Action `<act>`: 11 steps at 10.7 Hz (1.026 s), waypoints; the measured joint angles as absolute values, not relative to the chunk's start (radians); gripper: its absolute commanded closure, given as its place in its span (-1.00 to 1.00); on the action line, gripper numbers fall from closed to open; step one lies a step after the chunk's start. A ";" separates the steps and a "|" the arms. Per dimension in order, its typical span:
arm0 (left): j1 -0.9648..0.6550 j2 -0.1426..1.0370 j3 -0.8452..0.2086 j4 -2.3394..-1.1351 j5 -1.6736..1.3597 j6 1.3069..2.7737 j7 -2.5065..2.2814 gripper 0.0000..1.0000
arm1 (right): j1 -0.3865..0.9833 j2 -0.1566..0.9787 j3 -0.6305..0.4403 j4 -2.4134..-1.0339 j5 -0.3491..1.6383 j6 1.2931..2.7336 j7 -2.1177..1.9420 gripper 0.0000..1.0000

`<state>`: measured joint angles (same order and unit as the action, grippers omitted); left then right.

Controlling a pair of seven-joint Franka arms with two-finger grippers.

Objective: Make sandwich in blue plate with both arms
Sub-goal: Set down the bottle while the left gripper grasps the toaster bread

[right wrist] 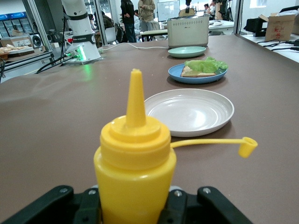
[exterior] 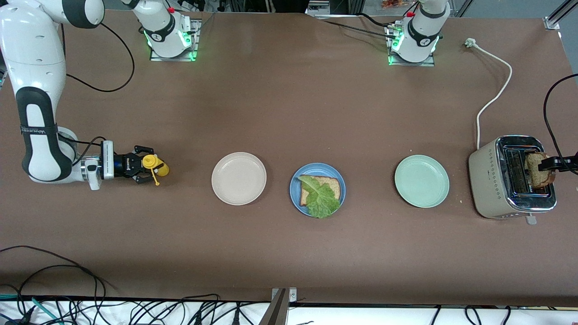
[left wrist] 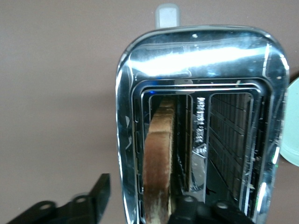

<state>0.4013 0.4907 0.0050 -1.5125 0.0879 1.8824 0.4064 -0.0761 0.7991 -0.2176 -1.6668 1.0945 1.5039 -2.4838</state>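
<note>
- Blue plate [exterior: 294,189] sits mid-bench, between white plate [exterior: 239,178] and green plate [exterior: 421,181]; the three are spaced apart in a row.
- On it: 1 bread slice [exterior: 328,186] lying flat, w/ lettuce [exterior: 321,199] on top, leaf hanging a bit over the rim on the front-camera side. So base + lettuce look done.
- Top slice not on yet. 2nd slice [exterior: 538,170] stands upright in a toaster [exterior: 487,183] slot at the left arm's end of the bench, sticking up out of the slot. Left wrist view shows it edge-on in one slot, other slot empty.
- Left gripper [exterior: 552,164] is at that slice's top: fingers either side of it and closing in, but whether they've clamped it I can't tell. No lift visible; slice bottom looks to be in the slot.
- Right gripper [exterior: 145,170] is low at the right arm's end of the bench, well apart from the plates, clamped shut on a yellow bottle [exterior: 156,166]. Cap is off the nozzle, dangling on its strap; nozzle bare in right wrist view.
- No sauce visible on the lettuce as far as pics show, so that step looks undone, if it's planned at all.
- Judgement: roughly half done. Left: pull slice from toaster, carry it past green plate, lay it on lettuce; poss. sauce first.
- White + green plates carry nothing.
</note>
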 measured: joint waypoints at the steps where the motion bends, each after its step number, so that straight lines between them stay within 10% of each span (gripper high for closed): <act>1: 0.409 0.497 0.004 -1.512 0.068 1.888 0.423 1.00 | -0.080 0.806 -0.217 -1.664 1.095 1.499 -2.487 0.99; 7: 0.411 0.494 -0.004 -1.509 0.064 1.885 0.433 1.00 | -0.081 0.808 -0.213 -1.659 1.095 1.491 -2.486 -0.88; 11: 0.408 0.469 -0.016 -1.493 0.065 1.858 0.433 1.00 | -0.088 0.808 -0.213 -1.658 1.095 1.483 -2.448 -0.99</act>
